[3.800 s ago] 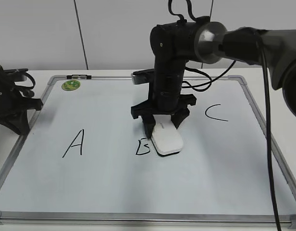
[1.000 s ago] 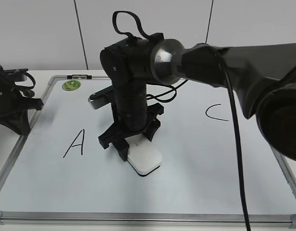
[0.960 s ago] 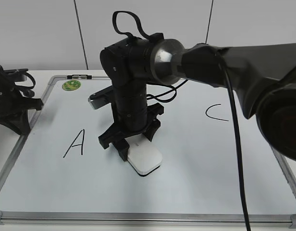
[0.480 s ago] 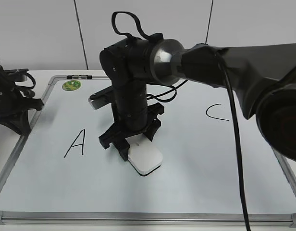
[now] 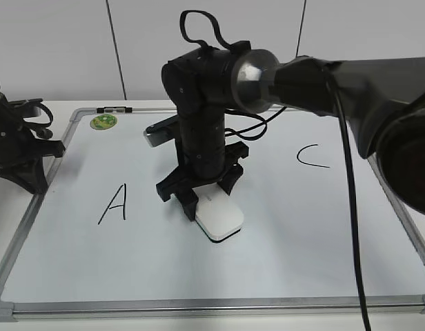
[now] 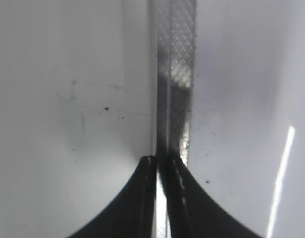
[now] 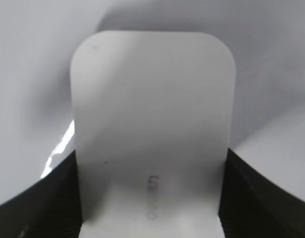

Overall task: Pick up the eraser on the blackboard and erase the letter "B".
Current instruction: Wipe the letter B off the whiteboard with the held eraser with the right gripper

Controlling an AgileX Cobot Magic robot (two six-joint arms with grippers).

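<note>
At the left edge of the whiteboard [image 5: 323, 227], the left gripper [image 5: 23, 162] sits over the silver frame [image 6: 175, 74]; its wrist view shows the two dark fingertips pressed together on the frame strip, so it is clenched with nothing else between them. The green sticker [image 5: 102, 122] lies in the board's upper left corner. Right of the frame comes the handwritten A [image 5: 113, 204], intact.

Near the board's middle, the right gripper [image 5: 202, 196] stands almost upright over the eraser [image 5: 219, 218]. In the right wrist view, the white block [image 7: 151, 134] fills the gap between the dark fingers [image 7: 244, 191], which bear on both of its long sides: it is grasping the eraser, felt side down on the board. The letter "B" cannot be seen; the surface between A and the eraser looks clean, and whatever may remain is hidden under the block or the gripper. Further right, the C [image 5: 312, 156] is untouched and well apart from the eraser.

The wiping looks close to done. To do it well, keep the felt flat and pressed evenly, stroke only across the middle patch between A and C, and stop short of either letter. Lifting the block clear would show whether any stroke remains.
</note>
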